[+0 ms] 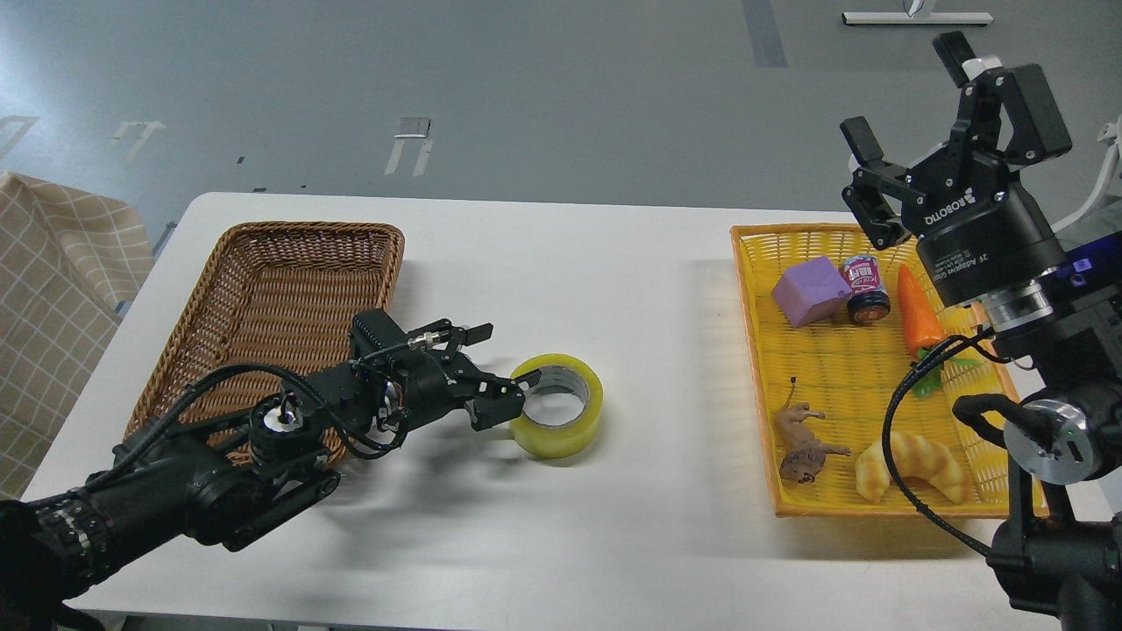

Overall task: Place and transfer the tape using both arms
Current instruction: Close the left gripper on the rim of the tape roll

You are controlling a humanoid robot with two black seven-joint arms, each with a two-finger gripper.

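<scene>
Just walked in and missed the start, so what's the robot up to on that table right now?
The left tool is at the tape, which lies flat on the white table between the brown wicker basket and the yellow basket; one finger reaches over the roll's rim. Whether it grips the roll is unclear. The right tool hangs open and empty above the yellow basket, which holds toys. The tape sits in neither basket.

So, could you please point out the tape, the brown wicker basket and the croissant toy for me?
tape (580, 383): head view, on the yellow outer band at its right side.
brown wicker basket (263, 289): head view, on its bare woven floor.
croissant toy (912, 469): head view, on its ridged middle.
</scene>
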